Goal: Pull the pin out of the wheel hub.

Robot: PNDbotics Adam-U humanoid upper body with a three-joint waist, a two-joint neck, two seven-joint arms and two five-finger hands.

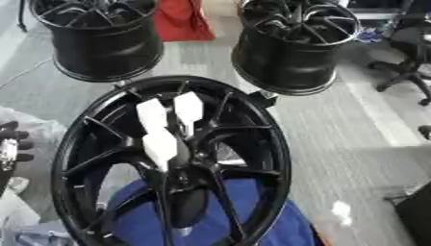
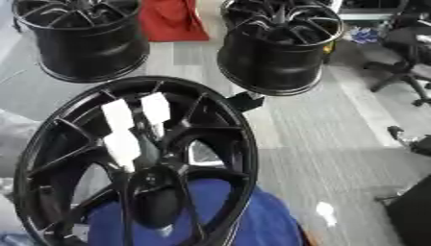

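Over the wheel hub (image 1: pixel 181 180), at the centre of the big black rim (image 1: pixel 269 144), three white pieces rest on the spokes. No pin shows to me, so I judge this the reach step: next I need a pinch, then a straight pull

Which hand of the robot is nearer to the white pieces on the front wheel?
Left. The left hand sits at the left edge, outside the front wheel holding the white pieces; the right hand is farther off, at the right edge.

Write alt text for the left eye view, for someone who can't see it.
A black spoked wheel hub fills the foreground over blue cloth, with three white tags on its spokes. Two more black wheels stand behind on the grey floor, beside red cloth. A dark hand shows at the left edge.
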